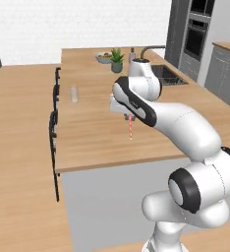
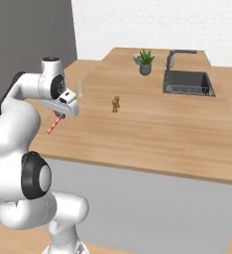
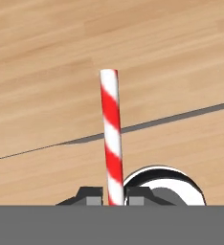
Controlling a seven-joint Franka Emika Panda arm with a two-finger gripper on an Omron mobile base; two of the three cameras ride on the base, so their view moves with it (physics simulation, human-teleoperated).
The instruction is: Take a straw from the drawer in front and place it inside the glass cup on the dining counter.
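Light-wood desk (image 1: 102,133) is stretching under the arm, straw in hand.

Hand (image 3: 115,197) is pinching the straw (image 1: 130,127) by its upper end, so its long axis is hanging down toward the desk, slightly tilted, tip above the wood. Cup (image 1: 74,94) is standing upright well off to the left and farther back. Arm is reaching out, bent at the elbow, wrist pointing downward.

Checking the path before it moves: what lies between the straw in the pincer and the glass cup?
Bare wood of the dining counter, seen in the left base view, between straw and glass cup.
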